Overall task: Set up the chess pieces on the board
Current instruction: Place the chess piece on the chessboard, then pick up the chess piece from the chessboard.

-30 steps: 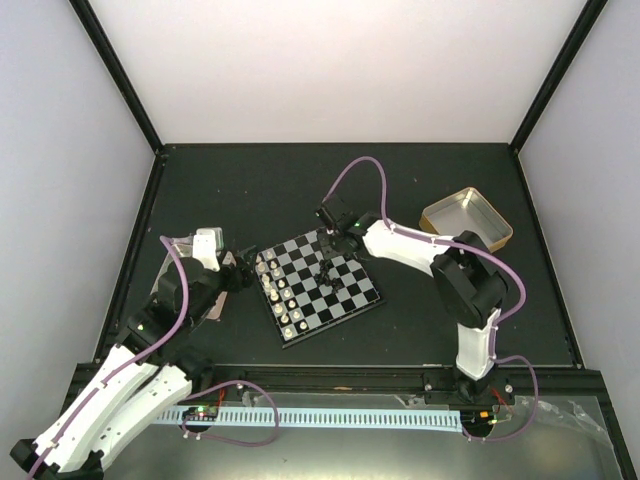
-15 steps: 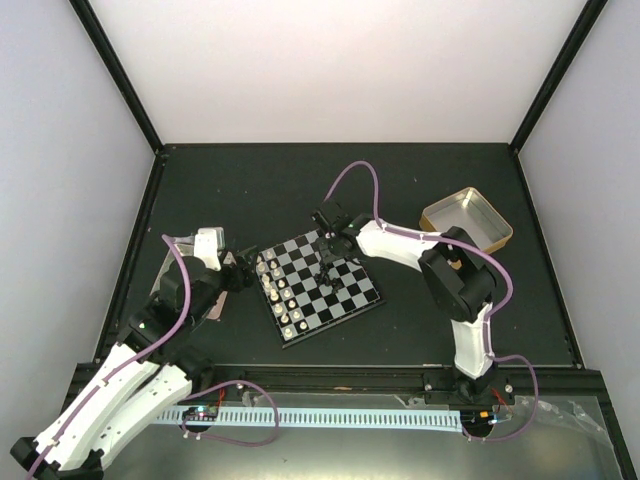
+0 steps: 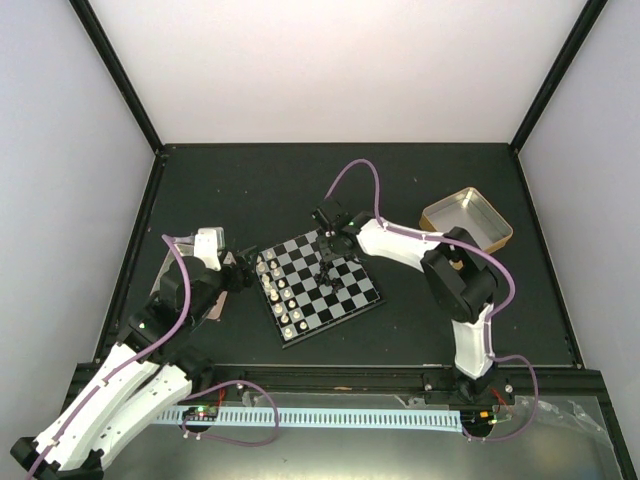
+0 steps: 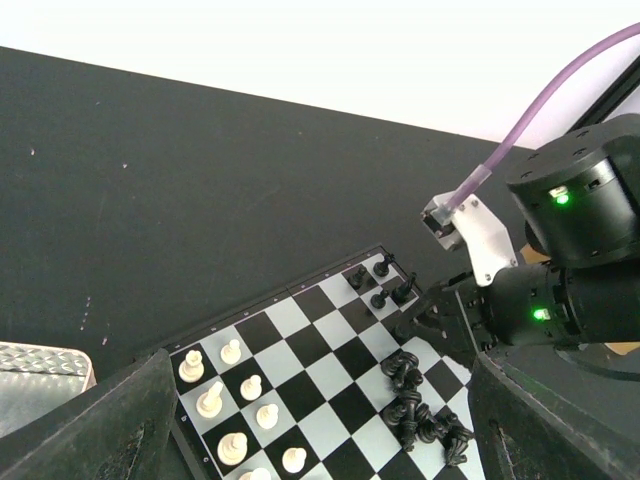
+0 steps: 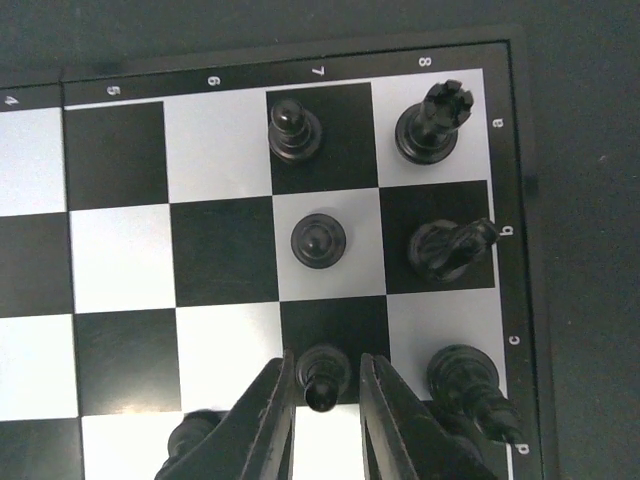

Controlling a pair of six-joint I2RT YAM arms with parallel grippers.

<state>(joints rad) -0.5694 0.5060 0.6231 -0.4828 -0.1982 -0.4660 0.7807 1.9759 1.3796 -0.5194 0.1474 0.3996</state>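
On the left of the dark bench lay a shiny silver metal tray. The left end effector hung just beside it, near the left edge of the small square board of black and pale grey squares. Its two fingers stood wide apart and held nothing.

The cream-white chess pieces stood in two neat rows along the board's left side, so that side looked finished. In the middle of the board lay a heap of little black chess pieces, tipped over and tangled together.

Further right, the right end effector was low over the board's far right corner. Its fingers were only a little apart, one on each side of a small black pawn standing on a black square. A thin gap showed on both sides, so the hold looked loose, not tight. Five more black pieces stood upright near that pawn, among them a rook. So the black side was only begun, with most of it left to do. A gold metal tin sat well apart on the right.
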